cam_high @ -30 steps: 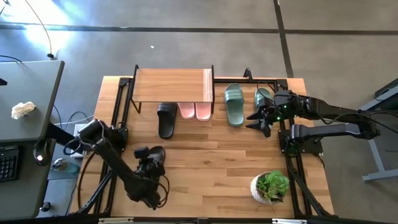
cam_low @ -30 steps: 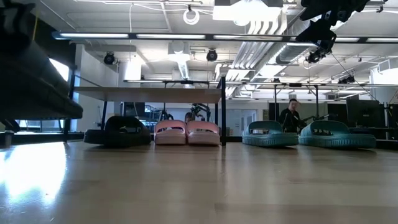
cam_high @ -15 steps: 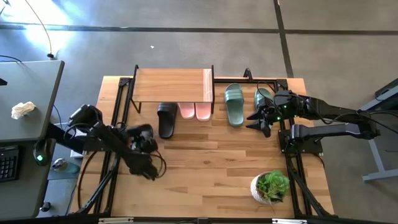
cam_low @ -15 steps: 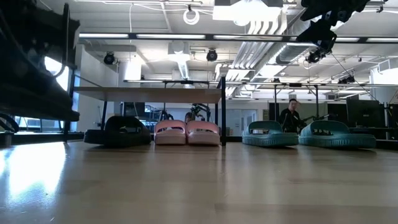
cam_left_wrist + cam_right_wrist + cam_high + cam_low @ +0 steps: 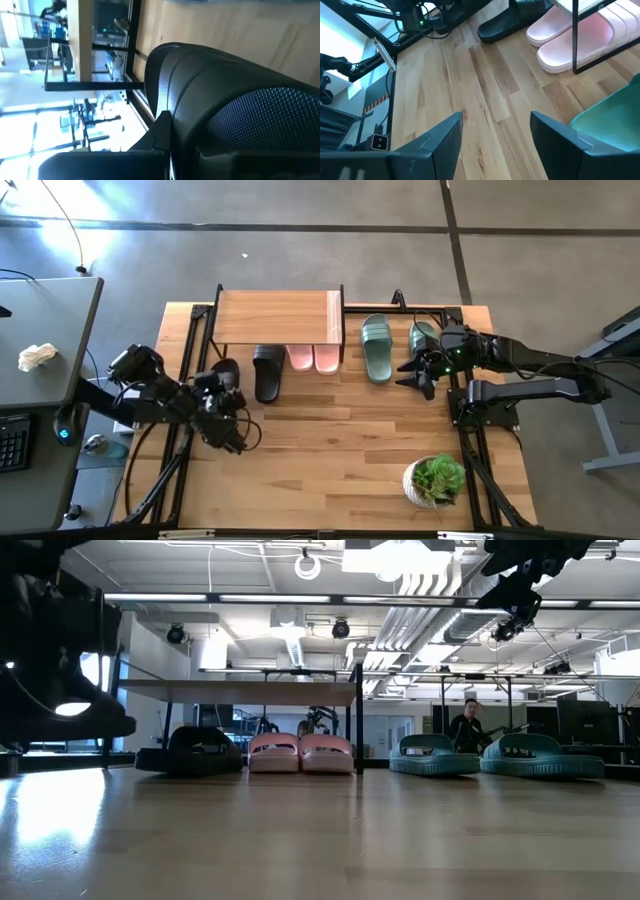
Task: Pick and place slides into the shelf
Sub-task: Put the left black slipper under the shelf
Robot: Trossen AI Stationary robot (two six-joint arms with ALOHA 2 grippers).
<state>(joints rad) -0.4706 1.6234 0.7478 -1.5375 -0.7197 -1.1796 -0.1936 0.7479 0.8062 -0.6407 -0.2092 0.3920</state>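
Observation:
My left gripper point(image 5: 222, 388) is over the table's left part, just left of the shelf point(image 5: 278, 315), and is shut on one black slide point(image 5: 224, 370), which fills the left wrist view point(image 5: 235, 90). The other black slide point(image 5: 267, 372) and the pink pair point(image 5: 313, 358) rest sole-down under the shelf's wooden top. Two sage green slides point(image 5: 376, 346) point(image 5: 422, 334) lie on the table right of the shelf. My right gripper point(image 5: 418, 372) hovers open near these green slides, above the table point(image 5: 515, 575); its wrist view shows one green slide point(image 5: 610, 120). My left gripper holds the black slide, pinched between its fingers point(image 5: 162, 132). The textured black surface point(image 5: 270, 115) shows right beside them; which part of the slide that is I cannot tell. In the low view the slide point(image 5: 60, 690) is lifted clear of the table.
A potted plant point(image 5: 436, 478) stands near the table's near right corner. The shelf's thin black frame legs point(image 5: 575, 35) stand around the sandals. A grey desk point(image 5: 40, 340) lies beyond the table's left edge. A person point(image 5: 466, 728) shows far off in the room.
My left gripper has moved from the table's near side toward the far edge and a little left, up to the shelf's left end, carrying the black slide with it. The right arm has kept still.

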